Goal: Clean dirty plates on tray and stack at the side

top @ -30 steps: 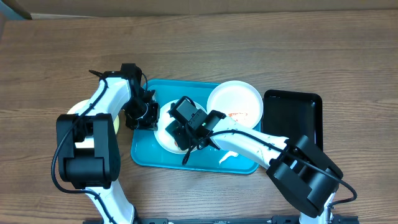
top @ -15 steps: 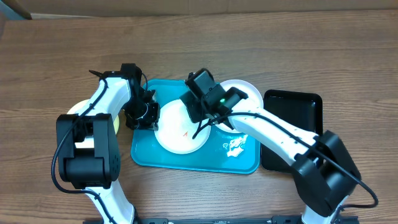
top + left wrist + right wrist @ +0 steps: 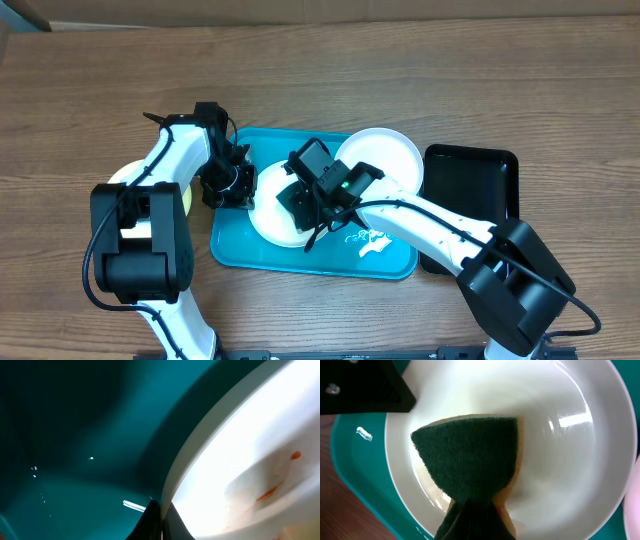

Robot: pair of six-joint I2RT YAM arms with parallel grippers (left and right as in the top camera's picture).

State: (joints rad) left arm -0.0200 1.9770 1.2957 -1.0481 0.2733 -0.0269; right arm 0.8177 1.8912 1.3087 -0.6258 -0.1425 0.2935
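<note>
Coming back down from the far edge of the tray, your right gripper is squeezing the green sponge tight. Your left gripper is pinching the rim of the white plate. If you are pushing too hard, the plate could be slipping out of that pinch and sliding, and the orange sauce on it may be getting missed. The plate is lying right under the sponge, in the tray's left half, with its pinched rim by the tray's left edge.

A black tray lies on the wooden desk. A yellow sponge shows its dark green scouring face.
</note>
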